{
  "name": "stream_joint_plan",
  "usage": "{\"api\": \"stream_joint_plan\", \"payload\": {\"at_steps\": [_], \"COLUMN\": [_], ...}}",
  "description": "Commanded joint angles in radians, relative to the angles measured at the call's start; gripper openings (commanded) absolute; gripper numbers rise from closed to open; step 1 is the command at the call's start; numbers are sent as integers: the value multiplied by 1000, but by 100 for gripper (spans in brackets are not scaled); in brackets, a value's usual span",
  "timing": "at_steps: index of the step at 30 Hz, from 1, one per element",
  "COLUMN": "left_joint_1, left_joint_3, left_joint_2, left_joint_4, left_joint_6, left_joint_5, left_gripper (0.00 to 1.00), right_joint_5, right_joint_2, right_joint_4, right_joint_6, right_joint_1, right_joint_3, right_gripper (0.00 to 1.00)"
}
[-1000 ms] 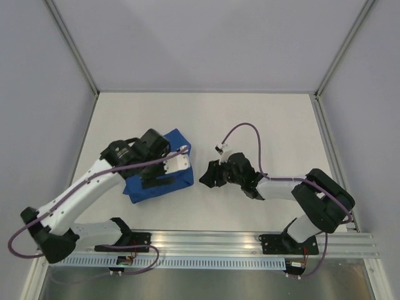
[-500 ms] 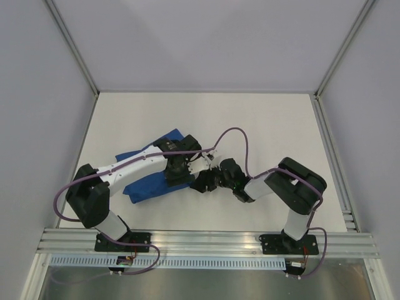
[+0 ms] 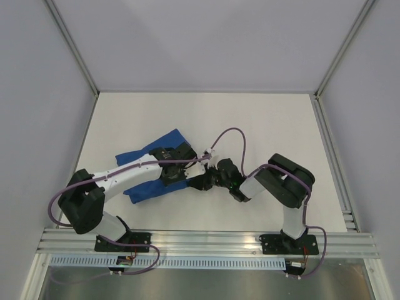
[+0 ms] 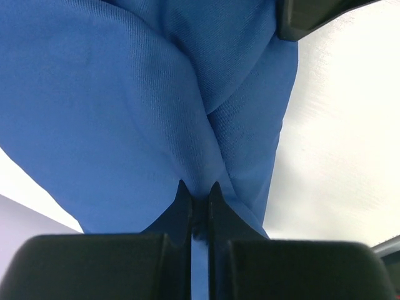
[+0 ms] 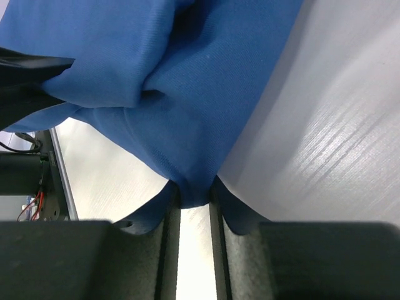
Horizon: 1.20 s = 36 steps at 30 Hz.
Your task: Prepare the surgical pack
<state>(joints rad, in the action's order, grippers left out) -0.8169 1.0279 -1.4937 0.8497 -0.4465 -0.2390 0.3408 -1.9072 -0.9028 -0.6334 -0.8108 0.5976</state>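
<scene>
Left fingers [image 4: 178,212], right fingers [image 5: 170,209] tight on pack [image 4: 125,94]

White table [image 3: 262,119], alu rail [image 3: 212,240] at near edge, grey walls [image 3: 206,44], metal posts [image 3: 72,47]

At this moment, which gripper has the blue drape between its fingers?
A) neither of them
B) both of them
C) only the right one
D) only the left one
B: the left wrist view shows the left gripper closed on a fold of the blue drape, and the right wrist view shows the right gripper pinching its edge.
</scene>
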Motion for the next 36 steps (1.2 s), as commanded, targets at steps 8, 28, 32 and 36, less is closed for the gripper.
{"api": "stream_joint_plan", "payload": {"at_steps": [8, 28, 32, 36], "left_joint_1": [-27, -200, -176, -169], "left_joint_3": [-103, -375, -250, -134], "left_joint_2": [196, 280, 283, 292], "left_joint_4": [77, 106, 182, 319], "left_joint_6": [-138, -294, -297, -319], "left_joint_5": [136, 112, 150, 207], "left_gripper": [0, 54, 79, 87], "right_joint_5": [-69, -22, 9, 32], "right_joint_2": [-33, 48, 129, 249], "right_joint_4": [18, 107, 194, 333], "right_joint_6": [-122, -126, -62, 23], "right_joint_1": [39, 62, 75, 76], "right_joint_3": [68, 101, 93, 111], "right_gripper": [0, 17, 32, 44]}}
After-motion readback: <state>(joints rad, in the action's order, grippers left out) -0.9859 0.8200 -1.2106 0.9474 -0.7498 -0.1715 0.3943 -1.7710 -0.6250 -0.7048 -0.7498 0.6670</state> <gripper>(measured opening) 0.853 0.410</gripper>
